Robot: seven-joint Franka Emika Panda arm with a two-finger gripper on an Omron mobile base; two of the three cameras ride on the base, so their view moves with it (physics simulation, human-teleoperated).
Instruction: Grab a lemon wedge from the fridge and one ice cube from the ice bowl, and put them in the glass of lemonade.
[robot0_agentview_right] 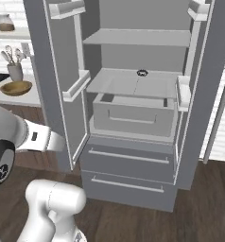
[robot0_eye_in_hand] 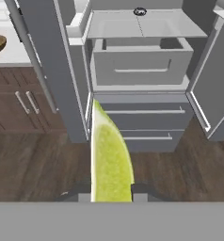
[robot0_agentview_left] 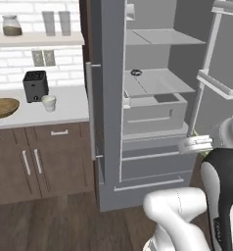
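Yellow-green lemon wedge (robot0_eye_in_hand: 110,155) between claw (robot0_eye_in_hand: 112,192) tips

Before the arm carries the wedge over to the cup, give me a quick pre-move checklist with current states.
1. Lemon wedge held between the fingertips: ok.
2. Gripper withdrawn from the fridge interior: ok, floor lies below it.
3. Glass of lemonade upright on the counter: ok.
4. Space around the glass: ok, toaster stands just behind it but apart.
5. Ice bowl on the counter: ok; ice inside: cannot tell.
6. Fridge doors closed: not ok, both open.
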